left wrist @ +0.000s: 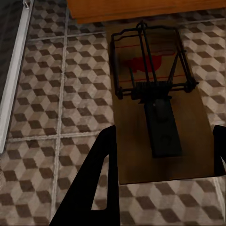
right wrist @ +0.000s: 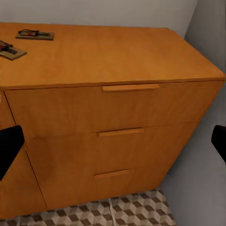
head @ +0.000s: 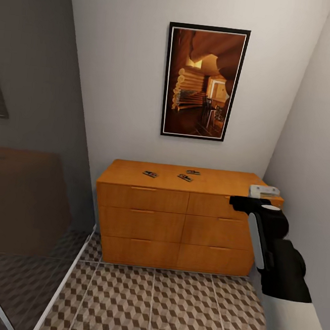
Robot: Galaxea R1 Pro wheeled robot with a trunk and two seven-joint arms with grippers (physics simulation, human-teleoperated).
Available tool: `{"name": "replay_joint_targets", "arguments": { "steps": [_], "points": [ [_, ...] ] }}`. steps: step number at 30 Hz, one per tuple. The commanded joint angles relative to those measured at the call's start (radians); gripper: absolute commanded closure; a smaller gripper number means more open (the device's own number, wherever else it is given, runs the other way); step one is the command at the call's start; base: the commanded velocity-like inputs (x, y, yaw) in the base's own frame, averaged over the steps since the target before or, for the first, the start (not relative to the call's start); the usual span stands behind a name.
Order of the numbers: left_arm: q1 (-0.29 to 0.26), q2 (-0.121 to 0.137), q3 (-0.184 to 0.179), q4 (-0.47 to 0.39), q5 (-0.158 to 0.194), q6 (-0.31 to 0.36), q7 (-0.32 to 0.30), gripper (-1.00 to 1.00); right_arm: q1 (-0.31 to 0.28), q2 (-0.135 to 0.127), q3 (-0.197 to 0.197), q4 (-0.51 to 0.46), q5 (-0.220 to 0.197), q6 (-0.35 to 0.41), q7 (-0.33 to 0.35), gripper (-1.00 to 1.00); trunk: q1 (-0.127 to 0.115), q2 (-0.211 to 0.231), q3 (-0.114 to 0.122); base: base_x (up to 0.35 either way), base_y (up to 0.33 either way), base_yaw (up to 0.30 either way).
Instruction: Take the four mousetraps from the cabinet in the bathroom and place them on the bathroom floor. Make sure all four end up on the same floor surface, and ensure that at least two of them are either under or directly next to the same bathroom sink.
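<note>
Left tool around mousetrap

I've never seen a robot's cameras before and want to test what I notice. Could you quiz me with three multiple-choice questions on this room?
1. Where do the small flat dark-brown wooden mousetraps in the head view lie?
A. Inside an open drawer
B. On the flat top of the orange-brown wooden cabinet
C. On a wall shelf

2. How many mousetraps lie on that cabinet top?
A. One
B. Five
C. Three

3. In what state are the cabinet's drawers?
A. All shut
B. Top one pulled out
C. All taken out

Answers:
1 B: the mousetraps rest on the top of the cabinet, below the framed picture.
2 C: the head view shows three apart from one another, one to the left and two nearer the middle.
3 A: every drawer front sits flush with the cabinet face.
</note>
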Motion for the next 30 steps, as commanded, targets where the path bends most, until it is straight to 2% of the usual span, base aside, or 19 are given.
{"name": "replay_joint_targets", "arguments": {
  "steps": [1, 5, 8, 14, 17, 30],
  "points": [
    [0.008, -0.001, -0.009, 0.004, -0.002, -0.005, 0.010, 1.00, -0.030, 0.000, 0.002, 0.016, 0.000, 0.006, -0.002, -1.00, 0.000, -0.001, -0.001, 0.000, 0.000, 0.000],
    [0.039, 0.000, -0.009, 0.005, -0.002, -0.005, 0.010, 1.00, -0.098, 0.003, 0.005, 0.083, -0.002, 0.005, 0.002, -1.00, 0.000, -0.001, -0.001, 0.000, 0.000, 0.000],
    [0.051, 0.000, -0.008, 0.005, -0.002, -0.004, 0.011, 1.00, -0.110, 0.004, 0.011, 0.098, -0.004, 0.004, 0.004, -1.00, 0.000, -0.001, -0.001, 0.000, 0.000, 0.000],
    [0.069, 0.004, -0.008, 0.005, -0.001, -0.002, 0.011, 1.00, -0.118, 0.007, 0.062, 0.107, -0.008, 0.004, 0.007, -1.00, 0.000, -0.001, -0.001, 0.129, 0.000, 0.000],
    [0.074, 0.015, -0.008, 0.004, -0.001, -0.003, 0.012, 1.00, -0.118, 0.007, 0.082, 0.108, -0.009, 0.004, 0.009, -1.00, 0.000, -0.001, -0.001, 0.302, 0.000, 0.000],
    [0.077, 0.028, -0.008, 0.004, 0.000, -0.003, 0.013, 1.00, -0.118, 0.007, 0.094, 0.107, -0.011, 0.004, 0.036, -1.00, 0.000, -0.001, -0.001, 0.337, 0.000, 0.000]
  ]
}}
